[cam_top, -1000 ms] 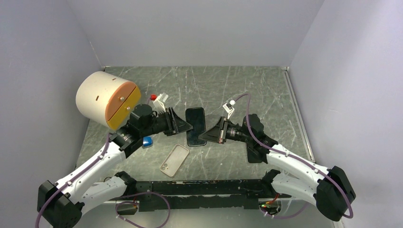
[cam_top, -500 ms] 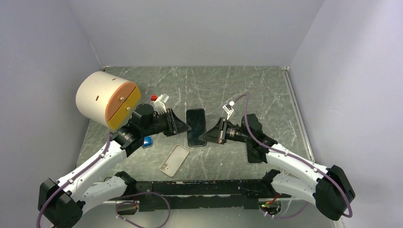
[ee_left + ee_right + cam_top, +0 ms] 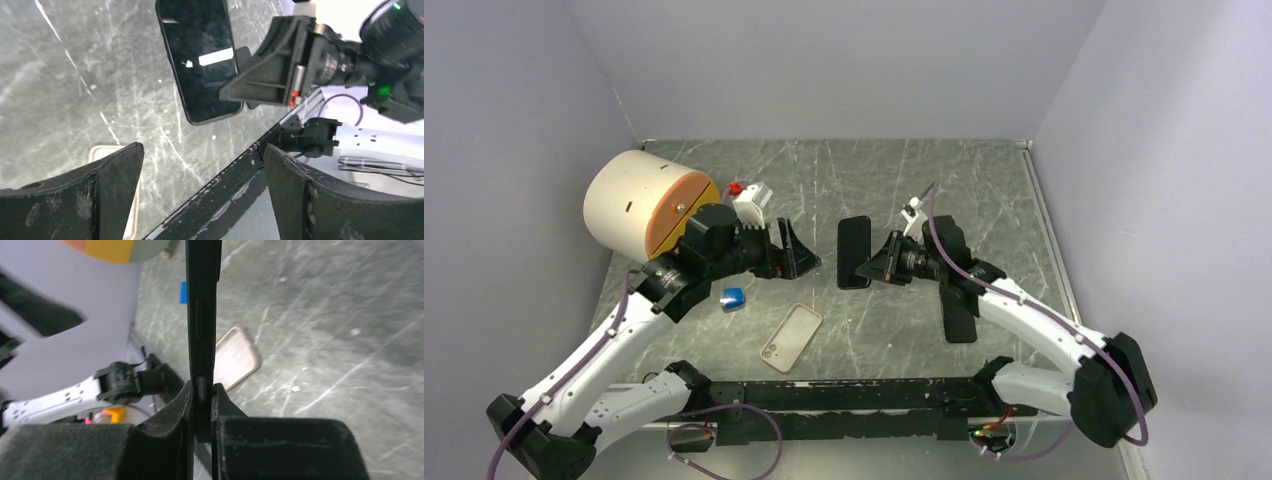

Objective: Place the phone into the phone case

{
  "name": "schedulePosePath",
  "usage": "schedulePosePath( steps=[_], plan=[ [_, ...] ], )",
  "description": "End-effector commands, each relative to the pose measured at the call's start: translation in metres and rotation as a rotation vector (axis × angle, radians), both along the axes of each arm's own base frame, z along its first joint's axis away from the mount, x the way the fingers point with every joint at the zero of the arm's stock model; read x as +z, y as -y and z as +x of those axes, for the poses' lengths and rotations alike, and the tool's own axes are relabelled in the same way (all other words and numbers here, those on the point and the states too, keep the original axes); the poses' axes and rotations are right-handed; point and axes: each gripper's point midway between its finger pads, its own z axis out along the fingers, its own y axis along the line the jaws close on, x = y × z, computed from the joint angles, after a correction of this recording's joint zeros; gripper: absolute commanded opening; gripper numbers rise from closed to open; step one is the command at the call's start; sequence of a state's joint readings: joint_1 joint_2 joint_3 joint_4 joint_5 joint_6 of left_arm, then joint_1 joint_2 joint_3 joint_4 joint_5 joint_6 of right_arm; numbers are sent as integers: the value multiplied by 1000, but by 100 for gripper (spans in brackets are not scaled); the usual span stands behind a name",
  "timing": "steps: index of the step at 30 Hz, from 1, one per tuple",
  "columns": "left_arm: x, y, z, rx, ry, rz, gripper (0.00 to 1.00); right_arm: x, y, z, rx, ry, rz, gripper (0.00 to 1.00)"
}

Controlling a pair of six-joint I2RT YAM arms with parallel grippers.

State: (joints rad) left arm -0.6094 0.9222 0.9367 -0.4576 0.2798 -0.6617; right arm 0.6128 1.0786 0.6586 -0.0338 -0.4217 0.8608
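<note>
**A:** Where is the phone (image 3: 855,252)?

**B:** It is clenched in the right gripper (image 3: 873,266), near the middle of the worktop (image 3: 984,190). The right wrist view shows it edge-on, with both fingers pinching its faces near one end and a side button right at the pads. It looks raised and tilted, with its broad face mostly up.

**A:** And the phone case (image 3: 791,337)?

**B:** It lies flat on the worktop at about 7 o'clock from the phone, well apart from it. Its camera cutout is in the corner nearest the arm bases. (I cannot tell from here whether the open side faces up.)

**A:** The left gripper (image 3: 804,258)?

**B:** It is at 9 o'clock of the phone, jaws spread wide with nothing in them.

**A:** So how should the carry go?

**B:** I'd swing the phone towards 7 o'clock and roll it flat on the way. Match its camera end to the cutout corner before lowering. Seat one end first, then press the other down, because a flat drop would likely skid such a light case. The left gripper is free to come down on the case's 9 o'clock edge and pin it.

**A:** Any risks?

**B:** The grip sits near one end, so the phone may pivot when pressed. Also keep clear of the second black phone (image 3: 959,318) at 4 o'clock.
</note>
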Motion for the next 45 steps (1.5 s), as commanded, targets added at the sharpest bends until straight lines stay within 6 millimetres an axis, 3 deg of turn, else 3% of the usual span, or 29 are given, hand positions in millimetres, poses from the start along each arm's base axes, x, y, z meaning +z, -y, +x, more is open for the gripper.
schedulePosePath(
  steps=[1,13,23,27,31,34,41,45],
  plan=[
    [8,-24,-6,-26,73,171,94,-6,6,37,-8,61,-89,0],
    [1,-56,-21,-22,182,281,94,-44,-8,127,27,-7,-114,0],
    [-17,-63,-27,-16,171,299,94,-101,12,171,30,-132,-179,4],
    [-15,-65,-26,-4,190,299,94,-117,26,175,2,-189,-218,15],
    [-13,-68,-26,7,200,303,94,-119,40,176,-35,-195,-294,34],
    [-13,-69,-25,10,203,307,94,-120,50,176,-72,-217,-337,41],
    [-14,-66,-25,-2,182,309,94,-105,67,165,-131,-234,-403,55],
    [-18,-65,-22,15,155,308,94,-83,75,152,-130,-185,-422,60]
  ],
)
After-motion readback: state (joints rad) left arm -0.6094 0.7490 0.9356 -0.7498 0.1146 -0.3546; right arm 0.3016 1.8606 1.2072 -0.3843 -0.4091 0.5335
